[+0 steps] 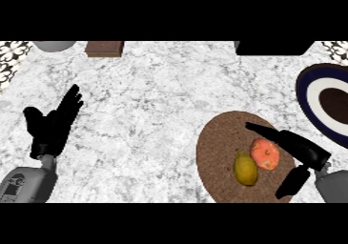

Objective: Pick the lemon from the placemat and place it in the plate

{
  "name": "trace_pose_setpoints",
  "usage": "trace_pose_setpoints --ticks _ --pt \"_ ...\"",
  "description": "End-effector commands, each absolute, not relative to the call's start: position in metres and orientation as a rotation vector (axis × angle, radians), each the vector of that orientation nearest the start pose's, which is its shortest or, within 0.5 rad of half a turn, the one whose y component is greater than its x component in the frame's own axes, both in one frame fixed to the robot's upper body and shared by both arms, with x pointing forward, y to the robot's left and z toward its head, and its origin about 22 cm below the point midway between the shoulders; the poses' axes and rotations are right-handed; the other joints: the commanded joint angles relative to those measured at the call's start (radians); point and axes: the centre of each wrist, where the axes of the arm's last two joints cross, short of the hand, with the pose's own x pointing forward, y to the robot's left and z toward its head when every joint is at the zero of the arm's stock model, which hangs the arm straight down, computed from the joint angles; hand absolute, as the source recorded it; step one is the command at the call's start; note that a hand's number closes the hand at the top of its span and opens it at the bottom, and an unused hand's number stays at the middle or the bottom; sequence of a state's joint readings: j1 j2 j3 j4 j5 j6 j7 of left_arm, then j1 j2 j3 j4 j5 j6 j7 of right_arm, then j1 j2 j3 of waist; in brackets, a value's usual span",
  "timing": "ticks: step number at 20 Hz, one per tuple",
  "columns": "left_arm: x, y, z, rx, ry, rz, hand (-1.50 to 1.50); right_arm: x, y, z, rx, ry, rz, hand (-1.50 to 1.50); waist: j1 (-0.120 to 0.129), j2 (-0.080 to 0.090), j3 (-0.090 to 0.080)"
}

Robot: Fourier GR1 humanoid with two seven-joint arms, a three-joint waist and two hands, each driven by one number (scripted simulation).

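Spreading open, right robot hand (297, 148) hovers beside lemon (245, 168), holding nothing.

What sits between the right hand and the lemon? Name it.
In the head view, an orange fruit lies between the right hand and the lemon.

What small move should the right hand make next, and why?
Probably shift the right hand left past the orange fruit and over the lemon: its fingers are open above the placemat, nearer the orange fruit, holding nothing.
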State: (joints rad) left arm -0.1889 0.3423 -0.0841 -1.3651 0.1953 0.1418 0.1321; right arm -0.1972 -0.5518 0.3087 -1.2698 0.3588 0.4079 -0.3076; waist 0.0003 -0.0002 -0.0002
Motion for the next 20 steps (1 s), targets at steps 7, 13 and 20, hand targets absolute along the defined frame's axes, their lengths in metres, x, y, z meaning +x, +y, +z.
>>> trace_pose_setpoints --ticks 7,13,20 --pt "0.288 0.282 0.019 0.175 -1.399 -0.092 0.0 0.305 -0.275 0.005 -0.059 -1.244 1.304 -1.5 0.004 0.001 0.0" --pt "0.288 0.292 0.012 0.17 -1.403 -0.087 0.0 0.287 -0.252 -0.01 -0.075 -1.228 1.334 -1.5 0.0 0.0 0.0" --pt "0.291 0.283 0.013 0.162 -1.402 -0.084 0.0 0.296 -0.256 -0.017 -0.072 -1.158 1.447 -1.5 0.0 0.001 0.0"
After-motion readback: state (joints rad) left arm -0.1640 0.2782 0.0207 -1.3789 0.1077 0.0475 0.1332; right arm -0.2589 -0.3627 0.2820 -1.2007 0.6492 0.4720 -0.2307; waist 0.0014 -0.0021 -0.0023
